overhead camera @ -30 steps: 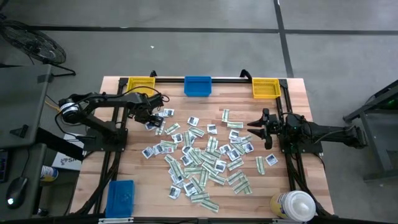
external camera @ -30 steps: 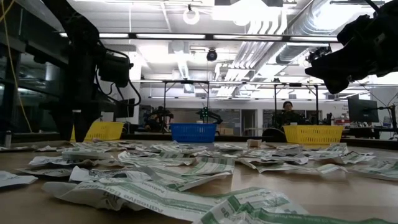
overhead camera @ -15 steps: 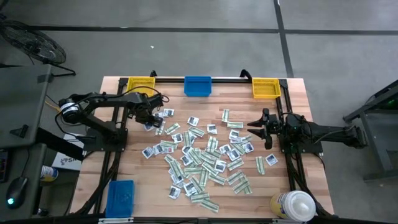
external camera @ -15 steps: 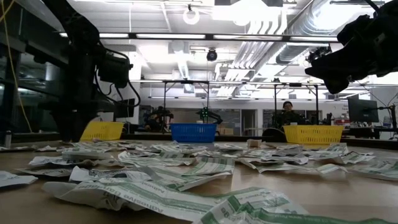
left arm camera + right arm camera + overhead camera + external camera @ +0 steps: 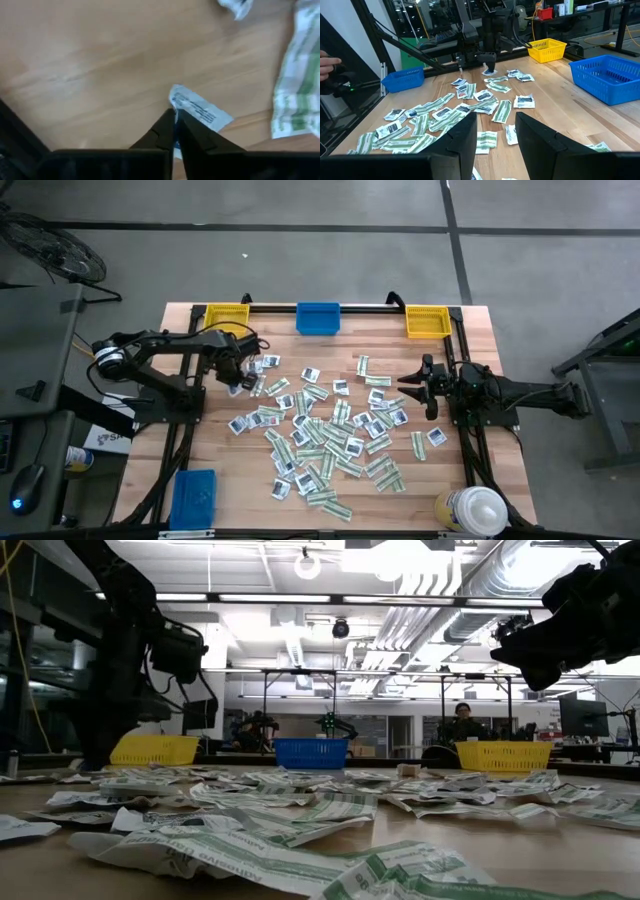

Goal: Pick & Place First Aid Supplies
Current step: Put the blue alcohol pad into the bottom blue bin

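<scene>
Dozens of first aid supplies [image 5: 325,435] lie scattered flat across the middle of the worktop [image 5: 200,445], none yet seen in the bins; the step in hand is judged to be the pick of a single packet. Left claw [image 5: 238,377] is down at the heap's edge nearest the yellow bin [image 5: 226,314], its fingers [image 5: 161,131] pinched together on the corner of one white packet [image 5: 197,108], which rests on the wood just beside a green-and-white strip [image 5: 295,95]. Right claw [image 5: 404,385] hangs above the opposite side of the heap, fingers [image 5: 462,137] parted and holding nothing; it waits. Next move calls for a clean lift, with care that so slight a corner hold does not slip, then carriage to a bin; which bin cannot be told.
</scene>
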